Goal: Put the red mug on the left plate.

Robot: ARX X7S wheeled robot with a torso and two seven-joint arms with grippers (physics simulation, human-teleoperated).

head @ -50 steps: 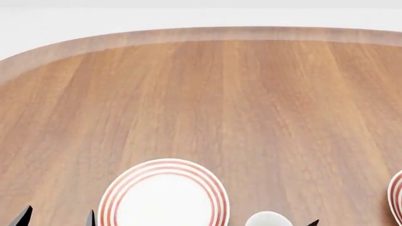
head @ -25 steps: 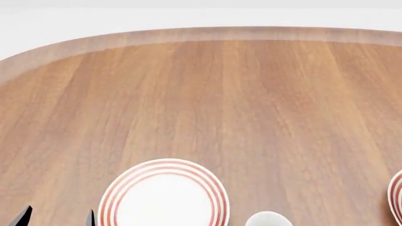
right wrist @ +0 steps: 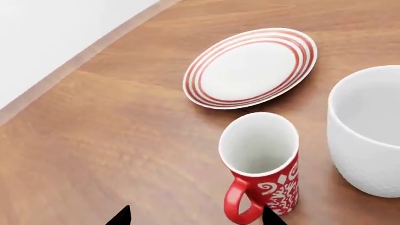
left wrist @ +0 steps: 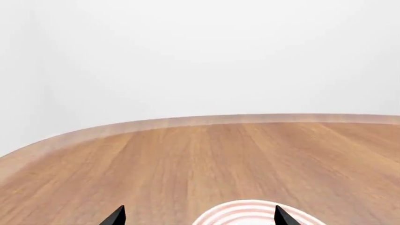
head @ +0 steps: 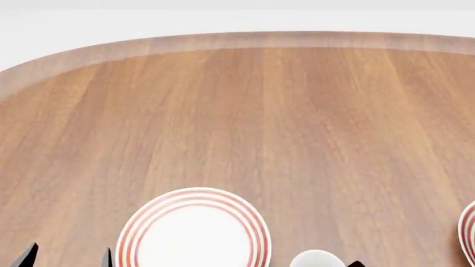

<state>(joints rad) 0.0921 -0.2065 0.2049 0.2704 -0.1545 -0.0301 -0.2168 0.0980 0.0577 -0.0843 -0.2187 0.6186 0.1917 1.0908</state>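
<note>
Red mug first, since that's the whole job: it stands upright on the wooden tabletop, long axis vertical, white inside showing, loop handle turned toward the right wrist camera.

Going big to small. The tabletop fills basically everything, with a rounded far edge. Next is the left plate, white with red rings, sitting near the bottom of the head view and empty. A sliver of the other ringed plate peeks in at the right edge. In the right wrist view a bigger plain white mug stands just beside the red one, not touching as far as I can tell. A pale rounded rim at the bottom of the head view could be either mug, can't say which.

Now the tools. The right tool has its two dark tips spread apart with nothing between them, and the red mug sits straight ahead of it, slightly off toward one tip, with the handle close to that tip. The left tool is also spread apart and empty, hovering beside the left plate.

So my read: the right arm is clearly the nearer one. The grab isn't made yet, and the white mug next door looks like the thing to avoid bumping.
</note>
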